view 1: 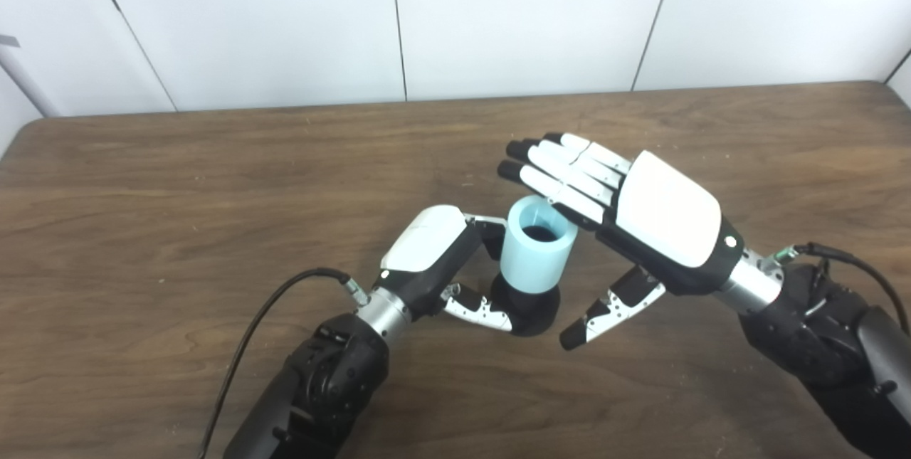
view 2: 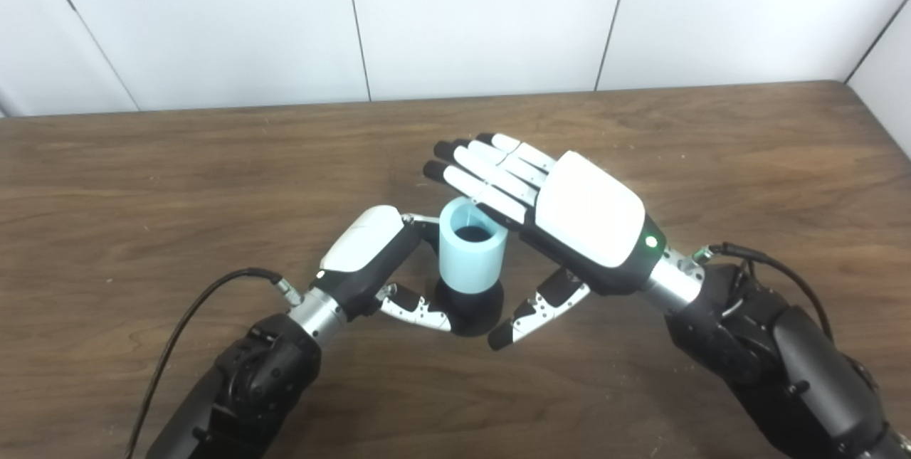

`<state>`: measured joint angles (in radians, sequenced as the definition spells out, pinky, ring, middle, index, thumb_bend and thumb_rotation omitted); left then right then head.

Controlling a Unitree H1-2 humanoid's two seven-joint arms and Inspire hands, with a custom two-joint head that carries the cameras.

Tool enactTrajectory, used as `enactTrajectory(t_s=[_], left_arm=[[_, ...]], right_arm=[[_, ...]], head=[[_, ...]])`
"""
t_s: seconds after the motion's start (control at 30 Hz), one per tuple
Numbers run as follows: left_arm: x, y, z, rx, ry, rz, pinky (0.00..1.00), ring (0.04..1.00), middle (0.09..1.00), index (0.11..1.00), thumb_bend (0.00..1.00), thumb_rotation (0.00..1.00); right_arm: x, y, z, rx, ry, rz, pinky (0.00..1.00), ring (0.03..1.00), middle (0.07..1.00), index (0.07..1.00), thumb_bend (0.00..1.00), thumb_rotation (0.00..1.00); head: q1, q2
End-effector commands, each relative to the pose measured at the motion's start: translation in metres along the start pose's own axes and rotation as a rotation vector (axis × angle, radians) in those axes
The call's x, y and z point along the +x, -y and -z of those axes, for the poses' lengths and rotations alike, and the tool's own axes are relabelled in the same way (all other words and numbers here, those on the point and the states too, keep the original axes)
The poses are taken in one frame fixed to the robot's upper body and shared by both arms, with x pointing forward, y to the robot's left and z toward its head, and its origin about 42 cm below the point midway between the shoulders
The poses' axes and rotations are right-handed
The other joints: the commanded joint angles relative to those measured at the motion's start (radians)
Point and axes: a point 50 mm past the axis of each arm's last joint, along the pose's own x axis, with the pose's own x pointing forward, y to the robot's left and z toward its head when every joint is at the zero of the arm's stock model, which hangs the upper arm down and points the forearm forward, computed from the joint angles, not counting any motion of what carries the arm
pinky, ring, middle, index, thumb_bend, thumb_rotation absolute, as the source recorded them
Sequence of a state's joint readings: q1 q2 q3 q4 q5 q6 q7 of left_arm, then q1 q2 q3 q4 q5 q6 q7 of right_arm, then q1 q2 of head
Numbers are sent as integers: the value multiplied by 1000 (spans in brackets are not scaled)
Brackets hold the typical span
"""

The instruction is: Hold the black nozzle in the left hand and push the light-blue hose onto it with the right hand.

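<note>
The left hand (view 1: pixel 434 252) grips the black nozzle (view 1: pixel 530 306), which stands on the tabletop (view 1: pixel 178 217) near its middle. The hose (view 1: pixel 535 245) sits upright on the nozzle. The right hand (view 1: pixel 640 220) holds nothing, its fingers (view 1: pixel 562 167) spread flat just over the hose's rim.

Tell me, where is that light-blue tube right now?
The light-blue hose stands upright on the black nozzle near the table's middle, gripped by the left hand, under the open right hand's fingers.
</note>
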<state>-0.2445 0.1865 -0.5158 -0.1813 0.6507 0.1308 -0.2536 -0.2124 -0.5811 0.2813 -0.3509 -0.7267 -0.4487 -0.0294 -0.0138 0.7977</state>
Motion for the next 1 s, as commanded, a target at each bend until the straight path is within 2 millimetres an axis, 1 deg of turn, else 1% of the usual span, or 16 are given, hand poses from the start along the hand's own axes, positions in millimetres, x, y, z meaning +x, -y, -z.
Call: enactTrajectory(t_s=[0.0,0.17,0.33,0.47,0.53,0.57,0.67,0.77,0.83,0.87,0.9,0.97], left_arm=[[-10,18,19,26,-100,127,784,587,503,470,524,0],[-11,18,20,27,-101,127,785,587,504,469,524,0],[-11,18,20,23,-98,123,785,587,504,469,524,0],[-11,17,19,23,-95,118,785,587,509,466,523,0],[-11,17,19,25,-95,116,784,587,510,465,523,0],[-11,16,19,25,-95,114,784,587,510,465,523,0],[-12,15,20,25,-92,104,779,585,499,477,524,0],[-15,12,20,18,-85,88,768,588,497,488,524,0],[-19,9,20,10,-78,67,770,642,615,494,521,57],[-20,7,20,6,-73,54,777,675,665,578,733,175],[-22,6,21,-1,-68,41,785,696,692,615,816,231],[-25,0,25,-18,-61,11,824,746,746,669,904,306]], right_arm=[[3,13,1,18,6,75,986,974,1000,1000,799,611],[0,13,3,73,-57,134,994,977,1000,1000,802,599],[-8,8,2,165,-187,216,990,981,1000,1000,792,595],[-21,-6,-7,302,-348,296,940,991,1000,1000,790,611],[-26,-14,-12,373,-417,320,923,974,1000,1000,792,620],[-29,-17,-15,412,-451,330,920,970,1000,1000,792,622],[-36,-27,-22,521,-544,367,956,959,1000,1000,786,639],[-40,-34,-24,600,-618,403,911,931,1000,1000,769,658],[-44,-40,-22,683,-687,439,883,924,998,1000,758,686],[-45,-43,-21,736,-721,460,875,924,997,1000,758,711],[-46,-46,-20,797,-752,484,874,925,997,1000,761,727],[-48,-51,-17,923,-804,540,889,947,997,1000,771,759]], head=[[-1,0],[-2,-2],[0,-2],[0,-3],[1,-4],[1,-4],[3,-4],[6,-8],[6,-7],[6,-7],[4,-9],[3,-11]])
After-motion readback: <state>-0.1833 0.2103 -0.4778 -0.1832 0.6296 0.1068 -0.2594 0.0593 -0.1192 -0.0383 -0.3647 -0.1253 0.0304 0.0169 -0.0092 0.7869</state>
